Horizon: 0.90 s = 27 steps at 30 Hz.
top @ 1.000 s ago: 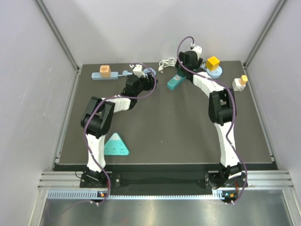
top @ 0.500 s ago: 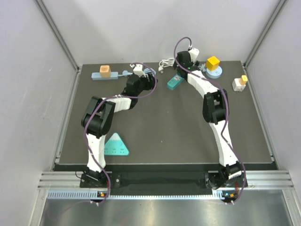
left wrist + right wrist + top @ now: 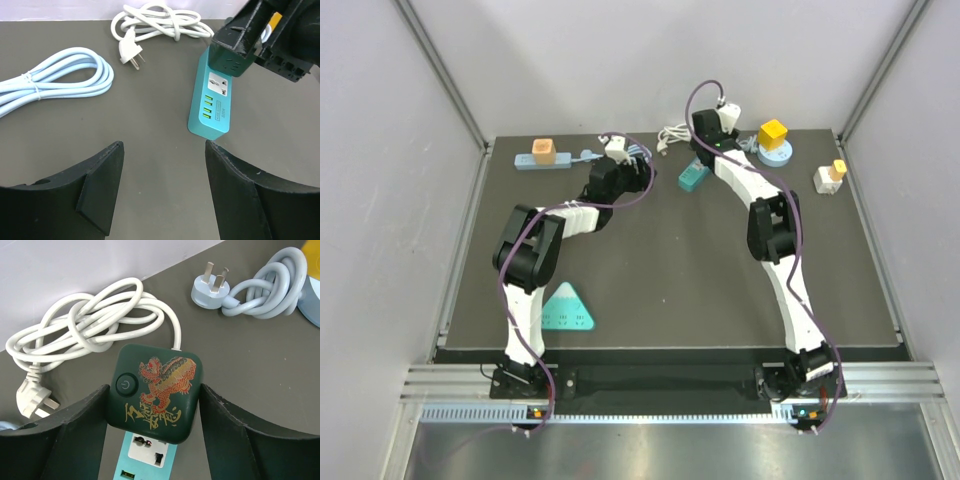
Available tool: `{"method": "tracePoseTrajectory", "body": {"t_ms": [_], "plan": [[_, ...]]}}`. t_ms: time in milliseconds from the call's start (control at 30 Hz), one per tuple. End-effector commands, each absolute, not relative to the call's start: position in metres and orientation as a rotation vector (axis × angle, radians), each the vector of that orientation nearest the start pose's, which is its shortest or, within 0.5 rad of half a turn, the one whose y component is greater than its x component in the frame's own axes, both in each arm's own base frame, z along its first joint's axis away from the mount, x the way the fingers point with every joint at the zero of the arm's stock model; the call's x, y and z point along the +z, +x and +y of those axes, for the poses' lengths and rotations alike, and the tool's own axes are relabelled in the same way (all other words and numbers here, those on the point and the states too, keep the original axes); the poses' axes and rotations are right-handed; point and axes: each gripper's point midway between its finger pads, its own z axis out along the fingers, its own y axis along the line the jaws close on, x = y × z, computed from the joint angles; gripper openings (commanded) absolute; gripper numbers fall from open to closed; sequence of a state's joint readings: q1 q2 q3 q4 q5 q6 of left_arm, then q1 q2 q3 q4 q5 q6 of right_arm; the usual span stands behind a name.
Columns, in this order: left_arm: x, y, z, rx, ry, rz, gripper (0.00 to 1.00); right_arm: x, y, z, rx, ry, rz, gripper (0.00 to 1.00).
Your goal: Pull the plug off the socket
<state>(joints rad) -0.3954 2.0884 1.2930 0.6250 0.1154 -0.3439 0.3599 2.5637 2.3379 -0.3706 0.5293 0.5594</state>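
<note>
Plug (image 3: 154, 385), glossy dark-green rounded square with gold dragon, sits in teal socket strip (image 3: 145, 462) on matte table (image 3: 260, 390); right tool (image 3: 153, 390) clamps its sides; left tool (image 3: 164, 147) gapes empty.

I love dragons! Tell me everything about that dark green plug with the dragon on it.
The dark green plug is a rounded plastic square with a gold-and-red dragon and a round power button. It sits plugged into the teal power strip, a white cord leaving the strip's far edge, the right gripper's fingers flanking it.
</note>
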Motion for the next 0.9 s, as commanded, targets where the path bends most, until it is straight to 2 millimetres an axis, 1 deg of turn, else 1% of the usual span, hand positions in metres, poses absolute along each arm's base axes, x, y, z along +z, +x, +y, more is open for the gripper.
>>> {"method": "tracePoseTrajectory", "body": {"t_ms": [0, 33, 67, 100, 133, 167, 200, 233, 267, 300, 333, 367, 400, 433, 467, 500, 533, 567, 600, 667, 700, 733, 767, 800, 833, 867], "plan": [[0.146, 0.545, -0.275, -0.667, 0.189, 1.729, 0.70, 0.117, 0.654, 0.174, -0.028, 0.461, 1.988, 0.54], [0.142, 0.545, -0.276, -0.669, 0.181, 1.739, 0.70, 0.116, 0.652, 0.175, -0.035, 0.443, 1.995, 0.53], [0.141, 0.545, -0.279, -0.673, 0.175, 1.743, 0.70, 0.118, 0.652, 0.177, -0.039, 0.427, 1.990, 0.51], [0.141, 0.545, -0.280, -0.676, 0.163, 1.746, 0.70, 0.125, 0.649, 0.177, -0.048, 0.405, 1.990, 0.43], [0.133, 0.546, -0.282, -0.675, 0.144, 1.765, 0.70, 0.120, 0.645, 0.176, -0.064, 0.391, 2.006, 0.37], [0.134, 0.546, -0.289, -0.681, 0.142, 1.765, 0.70, 0.121, 0.642, 0.175, -0.076, 0.378, 2.010, 0.32], [0.130, 0.545, -0.292, -0.680, 0.135, 1.775, 0.69, 0.133, 0.639, 0.175, -0.083, 0.357, 2.000, 0.23], [0.124, 0.548, -0.292, -0.655, 0.110, 1.785, 0.68, 0.123, 0.633, 0.172, -0.104, 0.338, 2.027, 0.19], [0.124, 0.546, -0.300, -0.651, 0.111, 1.788, 0.68, 0.125, 0.629, 0.172, -0.108, 0.326, 2.032, 0.13], [0.122, 0.546, -0.302, -0.631, 0.099, 1.789, 0.68, 0.126, 0.621, 0.170, -0.103, 0.306, 2.047, 0.00], [0.117, 0.544, -0.305, -0.586, 0.072, 1.790, 0.68, 0.127, 0.618, 0.169, -0.096, 0.297, 2.049, 0.00], [0.117, 0.543, -0.307, -0.576, 0.061, 1.780, 0.68, 0.127, 0.613, 0.171, -0.080, 0.285, 2.054, 0.00], [0.117, 0.542, -0.310, -0.573, 0.058, 1.771, 0.68, 0.126, 0.602, 0.173, -0.043, 0.266, 2.074, 0.00], [0.111, 0.536, -0.316, -0.569, 0.047, 1.778, 0.68, 0.130, 0.599, 0.174, -0.022, 0.267, 2.062, 0.00], [0.115, 0.534, -0.321, -0.583, 0.040, 1.755, 0.68, 0.130, 0.590, 0.175, -0.008, 0.264, 2.072, 0.00], [0.113, 0.530, -0.325, -0.594, 0.043, 1.750, 0.68, 0.129, 0.587, 0.176, 0.003, 0.262, 2.077, 0.00], [0.108, 0.525, -0.329, -0.609, 0.043, 1.753, 0.69, 0.130, 0.584, 0.177, 0.021, 0.263, 2.075, 0.00], [0.106, 0.518, -0.339, -0.639, 0.060, 1.749, 0.69, 0.127, 0.581, 0.179, 0.037, 0.257, 2.084, 0.00], [0.108, 0.515, -0.345, -0.665, 0.068, 1.738, 0.69, 0.123, 0.574, 0.183, 0.059, 0.247, 2.100, 0.00], [0.104, 0.510, -0.357, -0.722, 0.071, 1.752, 0.68, 0.123, 0.570, 0.187, 0.087, 0.240, 2.098, 0.00], [0.104, 0.509, -0.360, -0.743, 0.066, 1.755, 0.68, 0.117, 0.563, 0.188, 0.114, 0.238, 2.113, 0.00], [0.099, 0.508, -0.362, -0.771, 0.044, 1.770, 0.68, 0.116, 0.560, 0.189, 0.127, 0.231, 2.113, 0.00], [0.097, 0.507, -0.362, -0.784, 0.037, 1.779, 0.68, 0.121, 0.561, 0.191, 0.155, 0.231, 2.084, 0.00], [0.094, 0.505, -0.365, -0.808, 0.045, 1.793, 0.68, 0.116, 0.552, 0.189, 0.164, 0.222, 2.095, 0.00], [0.091, 0.506, -0.364, -0.823, 0.033, 1.808, 0.69, 0.116, 0.549, 0.189, 0.171, 0.221, 2.092, 0.00], [0.090, 0.503, -0.368, -0.864, 0.047, 1.821, 0.69, 0.116, 0.547, 0.188, 0.179, 0.213, 2.091, 0.00]]}}
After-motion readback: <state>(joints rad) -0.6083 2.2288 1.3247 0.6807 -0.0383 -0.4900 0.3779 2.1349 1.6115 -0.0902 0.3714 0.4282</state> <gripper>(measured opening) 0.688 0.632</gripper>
